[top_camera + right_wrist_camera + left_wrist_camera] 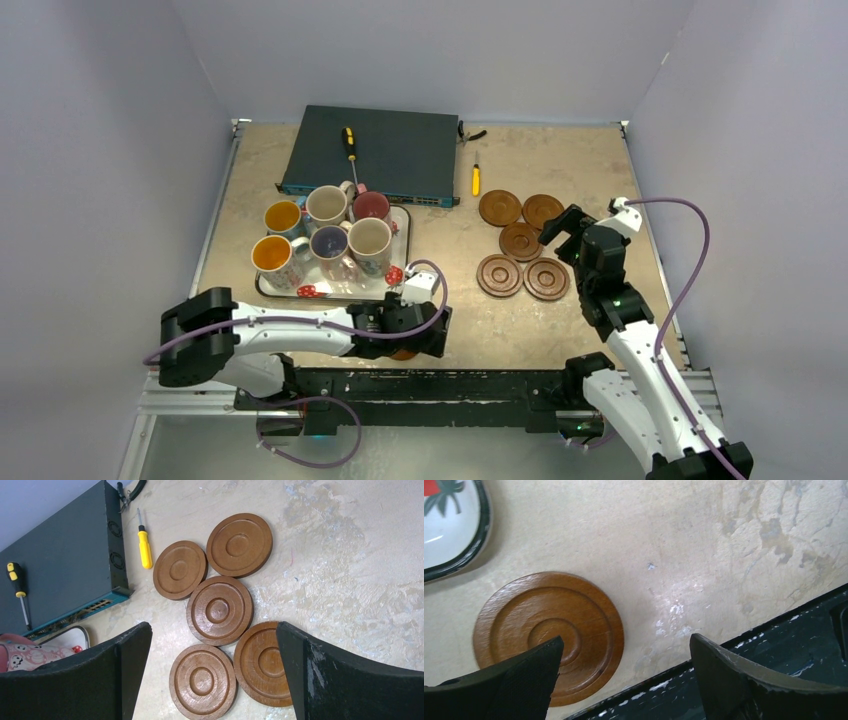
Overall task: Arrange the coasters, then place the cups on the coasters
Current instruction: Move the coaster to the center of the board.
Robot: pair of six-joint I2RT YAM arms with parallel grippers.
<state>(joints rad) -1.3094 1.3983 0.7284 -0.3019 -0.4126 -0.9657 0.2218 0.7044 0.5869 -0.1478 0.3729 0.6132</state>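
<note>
Several brown ringed coasters (520,241) lie clustered on the right of the table; in the right wrist view they show below me as a group (219,610). My right gripper (566,226) hovers open over that cluster (214,627), holding nothing. One more coaster (549,630) lies flat near the table's front edge, under my open left gripper (626,642), whose left finger (514,680) overlaps it in view. From above that coaster (404,354) barely shows beneath the left gripper (412,338). Several cups (329,243) stand together on the white tray (330,292).
A dark network switch (372,153) sits at the back with a yellow-handled screwdriver (349,145) on it. A small yellow screwdriver (476,180) lies beside it. A black rail (400,385) runs along the near edge, close to the left gripper. Grey walls enclose the table.
</note>
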